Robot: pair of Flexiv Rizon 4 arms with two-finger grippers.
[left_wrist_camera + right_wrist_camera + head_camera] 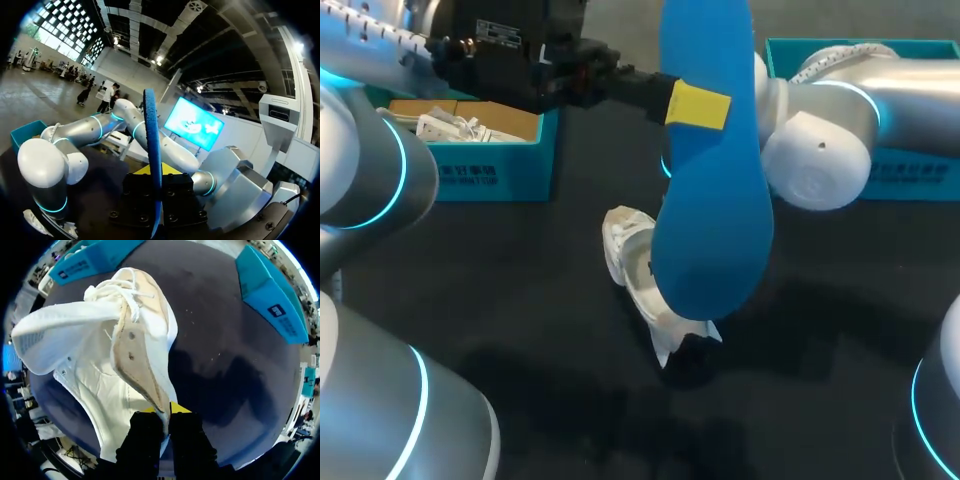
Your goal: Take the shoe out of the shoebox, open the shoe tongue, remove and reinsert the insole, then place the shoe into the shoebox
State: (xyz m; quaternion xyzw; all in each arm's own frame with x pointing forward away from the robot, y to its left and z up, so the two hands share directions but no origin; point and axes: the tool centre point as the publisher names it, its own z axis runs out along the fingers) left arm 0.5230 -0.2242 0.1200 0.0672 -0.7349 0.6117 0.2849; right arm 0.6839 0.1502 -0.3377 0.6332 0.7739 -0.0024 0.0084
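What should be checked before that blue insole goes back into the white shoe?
1. Left gripper clamped on the insole: ok.
2. Right gripper pinching the shoe by its edge: ok.
3. Shoe's opening spread wide: ok, seen in the right wrist view.
4. Insole aimed at that opening: not ok; it stands upright, up off the shoe.
5. Which end of the insole is the toe end: cannot tell.

dark matte table (pixel 510 300) w/ soft shadows.

Head overhead, wrists close; shoe (pixel 625 250) shared
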